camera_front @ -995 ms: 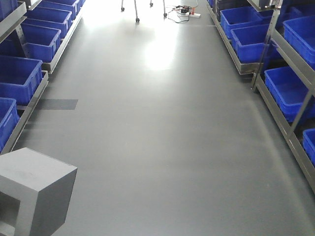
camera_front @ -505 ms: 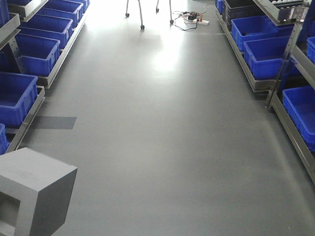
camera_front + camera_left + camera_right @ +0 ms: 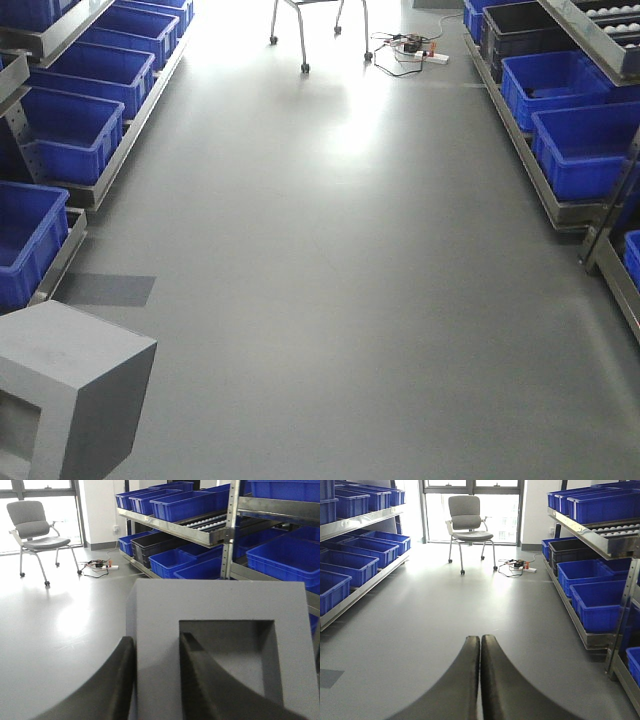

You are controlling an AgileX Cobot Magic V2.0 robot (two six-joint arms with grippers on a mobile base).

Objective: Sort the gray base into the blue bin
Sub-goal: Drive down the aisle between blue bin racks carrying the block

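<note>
Gray base sat clamped by the left gripper, one finger inside its recess; right gripper pressed closed, empty.

The matte gray cube-like block is cut by the front view's left and bottom edges. In the left wrist view its lower part runs off the frame, as do the roots of the dark curved fingers of the left gripper. The gray office chair shows little but its legs in the front view, but is whole in the wrist views. The clutter beside the white power strip is too small to tell.
</note>
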